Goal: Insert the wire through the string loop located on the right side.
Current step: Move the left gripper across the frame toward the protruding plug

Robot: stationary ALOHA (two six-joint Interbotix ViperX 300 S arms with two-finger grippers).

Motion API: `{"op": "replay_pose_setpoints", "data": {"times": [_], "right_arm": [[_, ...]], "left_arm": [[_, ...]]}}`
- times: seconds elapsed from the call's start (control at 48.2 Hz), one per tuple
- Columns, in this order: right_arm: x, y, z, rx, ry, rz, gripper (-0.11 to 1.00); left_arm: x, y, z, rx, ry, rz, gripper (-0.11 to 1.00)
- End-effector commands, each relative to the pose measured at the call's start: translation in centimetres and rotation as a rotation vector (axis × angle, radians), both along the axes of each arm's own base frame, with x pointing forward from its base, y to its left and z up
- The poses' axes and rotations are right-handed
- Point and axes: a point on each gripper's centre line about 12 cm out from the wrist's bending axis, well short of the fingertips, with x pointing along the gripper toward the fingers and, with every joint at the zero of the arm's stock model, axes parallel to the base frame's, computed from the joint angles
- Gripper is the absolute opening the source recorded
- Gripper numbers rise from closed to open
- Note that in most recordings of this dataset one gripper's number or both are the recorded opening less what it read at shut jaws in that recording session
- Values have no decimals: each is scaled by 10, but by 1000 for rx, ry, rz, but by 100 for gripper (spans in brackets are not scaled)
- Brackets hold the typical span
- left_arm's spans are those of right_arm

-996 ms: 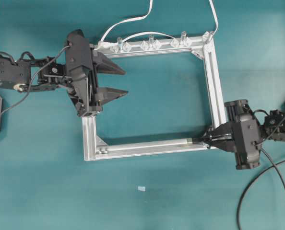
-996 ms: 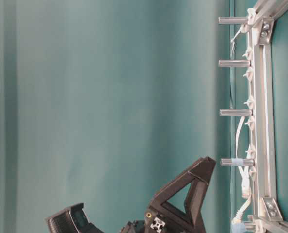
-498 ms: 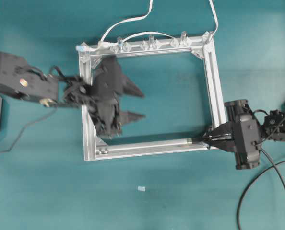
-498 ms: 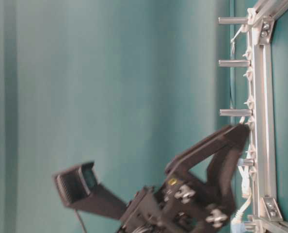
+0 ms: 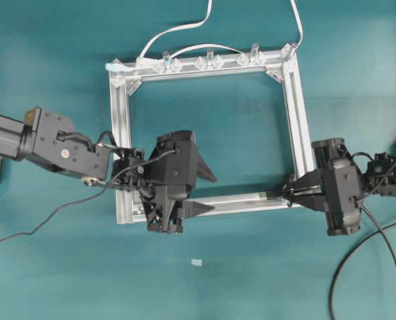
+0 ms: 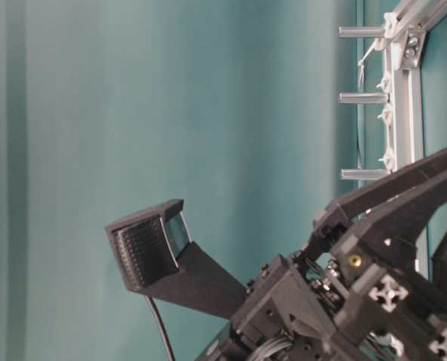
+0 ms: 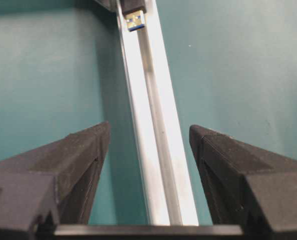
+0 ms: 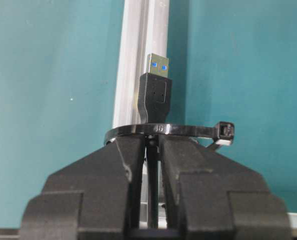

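- Aluminium frame lies flat on the teal table, white cables clipped along its far rail
- Right gripper is clamped on the wire at the frame's near right corner – its plug pokes through the string loop, metal tip resting over the rail
- Left gripper hangs with jaws spread wide astride the near rail, holding nothing; the plug's tip lies farther along that rail
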Motion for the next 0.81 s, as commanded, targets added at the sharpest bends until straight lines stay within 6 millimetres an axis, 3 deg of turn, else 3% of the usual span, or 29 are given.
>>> {"op": "replay_pose_setpoints", "data": {"times": [0.0,0.291,0.519,0.602,0.789], "right_arm": [[3,0,5,-1,-25,-2,12],[3,0,5,-1,-23,-2,12],[4,-1,6,-6,-38,-7,12],[4,-2,6,-7,-41,-11,12],[4,-1,6,-8,-42,-9,12]], "left_arm": [[5,-1,13,-12,-39,5,67],[12,0,20,-12,-60,7,67],[19,18,22,-12,-71,50,67],[32,19,18,-13,-74,56,67],[83,11,4,-17,-98,48,67]]}}
